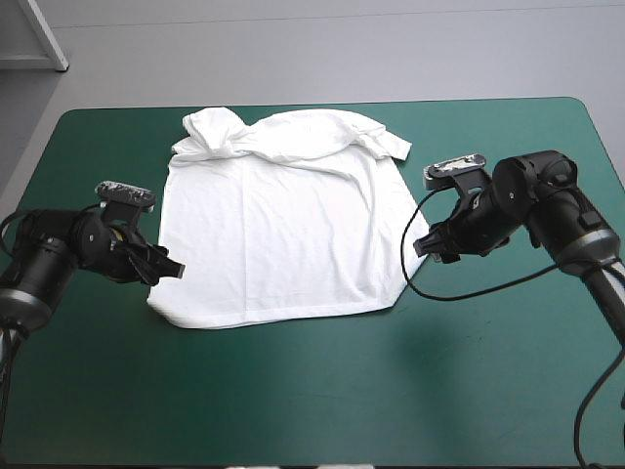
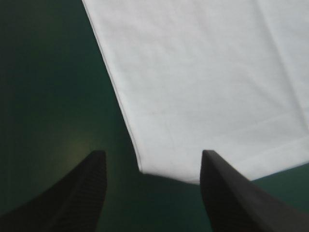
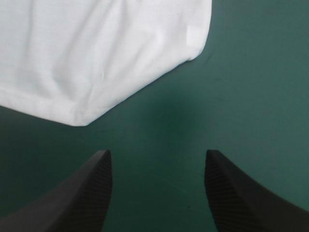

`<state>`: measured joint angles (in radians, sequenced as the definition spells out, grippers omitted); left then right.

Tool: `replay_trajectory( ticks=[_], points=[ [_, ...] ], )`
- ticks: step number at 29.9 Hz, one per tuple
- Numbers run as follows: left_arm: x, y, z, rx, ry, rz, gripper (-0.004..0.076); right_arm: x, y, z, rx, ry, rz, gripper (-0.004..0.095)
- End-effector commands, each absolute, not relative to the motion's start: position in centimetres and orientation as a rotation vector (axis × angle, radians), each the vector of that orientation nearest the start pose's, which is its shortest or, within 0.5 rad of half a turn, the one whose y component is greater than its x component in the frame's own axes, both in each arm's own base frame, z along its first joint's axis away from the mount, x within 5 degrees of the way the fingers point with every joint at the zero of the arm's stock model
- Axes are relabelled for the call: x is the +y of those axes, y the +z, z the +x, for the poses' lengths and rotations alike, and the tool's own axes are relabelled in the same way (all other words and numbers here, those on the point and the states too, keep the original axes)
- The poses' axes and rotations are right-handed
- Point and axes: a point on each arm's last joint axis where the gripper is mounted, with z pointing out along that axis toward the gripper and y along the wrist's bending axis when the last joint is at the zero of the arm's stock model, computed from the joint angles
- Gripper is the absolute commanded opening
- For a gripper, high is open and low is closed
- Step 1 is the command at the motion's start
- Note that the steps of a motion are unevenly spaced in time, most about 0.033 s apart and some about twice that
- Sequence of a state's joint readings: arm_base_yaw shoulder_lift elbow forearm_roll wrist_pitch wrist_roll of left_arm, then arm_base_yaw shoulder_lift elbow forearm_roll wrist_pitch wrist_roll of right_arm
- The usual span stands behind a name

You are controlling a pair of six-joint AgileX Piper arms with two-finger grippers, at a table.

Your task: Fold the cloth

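The white short-sleeved T-shirt point(image 1: 278, 225) lies spread flat on the teal-green table point(image 1: 293, 401), its sleeves bunched toward the far edge. The left gripper point(image 2: 153, 153) is released, with a near corner of the T-shirt just ahead between its fingers. The right gripper point(image 3: 157, 152) is also released, with the other near corner ahead and to one side.

a teal-green cover point(image 1: 293, 391) across the whole table point(image 1: 488, 107), its two far corners rounded
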<state>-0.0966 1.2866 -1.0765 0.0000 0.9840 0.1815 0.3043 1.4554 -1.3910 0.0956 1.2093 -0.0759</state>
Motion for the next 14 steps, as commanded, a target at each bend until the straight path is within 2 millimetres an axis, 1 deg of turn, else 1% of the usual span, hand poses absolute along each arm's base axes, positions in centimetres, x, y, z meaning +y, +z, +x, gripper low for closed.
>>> replay_trajectory(
  ticks=[1, 4, 7, 12, 14],
  points=[
    [-2.3, 31.3, 23.7, 2.585, 0.015, 0.309, 0.0420, 9.0, 36.6, 25.8, 2.643, 0.238, -0.491, 0.0536],
    [-2.2, 29.1, 23.3, 2.627, 0.018, 0.271, 0.0420, 8.9, 36.4, 25.4, 2.643, 0.231, -0.494, 0.0536],
    [-1.9, 27.2, 23.0, 2.629, 0.044, 0.231, 0.0420, 8.8, 36.4, 25.2, 2.646, 0.231, -0.495, 0.0536],
    [-2.0, 25.2, 22.9, 2.591, 0.011, 0.171, 0.0420, 8.8, 36.4, 25.2, 2.638, 0.223, -0.530, 0.0536],
    [-2.1, 24.4, 23.1, 2.605, -0.005, 0.160, 0.0419, 8.8, 36.4, 25.2, 2.636, 0.221, -0.537, 0.0536]
  ],
)
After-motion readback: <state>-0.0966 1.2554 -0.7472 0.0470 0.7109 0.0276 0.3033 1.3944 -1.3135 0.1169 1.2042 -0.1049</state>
